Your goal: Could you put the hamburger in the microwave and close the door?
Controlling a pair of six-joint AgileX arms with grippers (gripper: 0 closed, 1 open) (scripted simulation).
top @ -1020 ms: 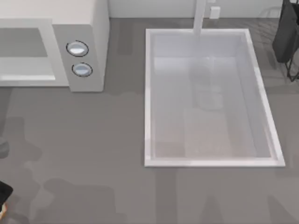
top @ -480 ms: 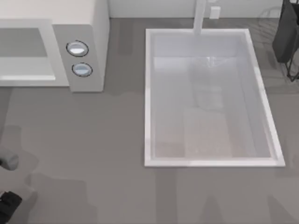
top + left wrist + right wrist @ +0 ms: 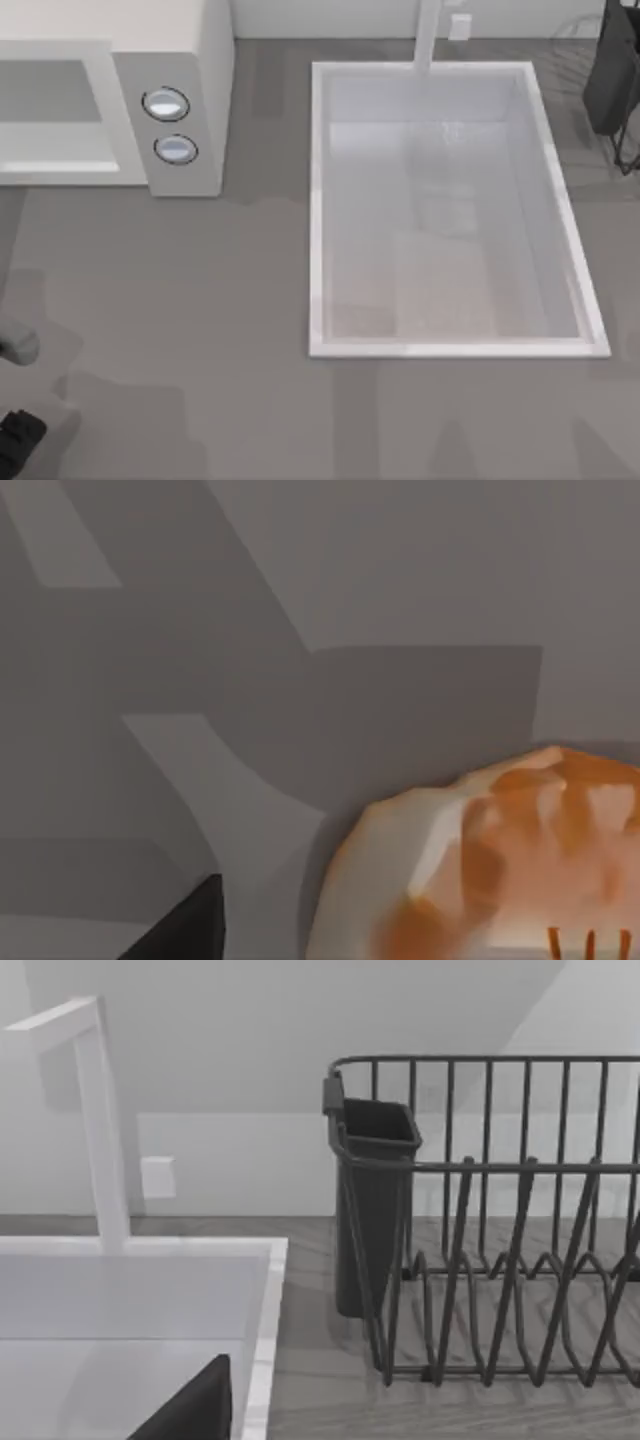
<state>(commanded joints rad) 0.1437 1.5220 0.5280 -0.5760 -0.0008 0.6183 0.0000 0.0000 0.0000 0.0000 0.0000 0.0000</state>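
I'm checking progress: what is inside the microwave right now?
The microwave cavity shows a bare grey floor in the part that the top view covers; its left part is cut off by the frame. The hamburger sits close under the left wrist camera, over grey counter.

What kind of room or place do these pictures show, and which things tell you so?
Most likely a kitchen counter in a rendered scene. It holds a microwave with two knobs, a white sink basin with a faucet, and a dark dish rack beside the sink.

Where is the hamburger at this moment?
The hamburger appears close up in the left wrist view, over the grey countertop. The left arm is at the top view's lower left corner, far from the microwave.
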